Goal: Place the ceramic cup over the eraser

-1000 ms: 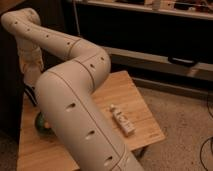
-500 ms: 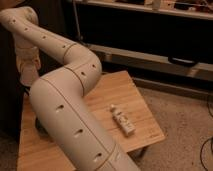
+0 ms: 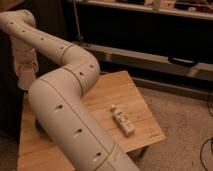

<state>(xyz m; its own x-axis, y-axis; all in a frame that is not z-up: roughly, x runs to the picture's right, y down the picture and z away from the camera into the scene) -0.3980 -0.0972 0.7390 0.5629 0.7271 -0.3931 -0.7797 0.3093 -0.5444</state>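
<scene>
My gripper is hidden behind my own thick white arm (image 3: 75,125), which crosses the left half of the wooden table (image 3: 125,92); it is shut, and what it holds, if anything, is out of sight. The wrist link (image 3: 25,70) drops down at the far left behind that arm. The ceramic cup's dark green edge shows at the left of the arm; the eraser is hidden from view.
A long white remote-like bar (image 3: 122,120) lies on the right part of the table, near its front right corner. A dark shelf unit with a metal rail (image 3: 150,57) stands behind the table. Speckled floor (image 3: 185,130) lies to the right.
The arm has shifted a little, its elbow sinking slightly lower over the table. The white bar has stayed where it was.
</scene>
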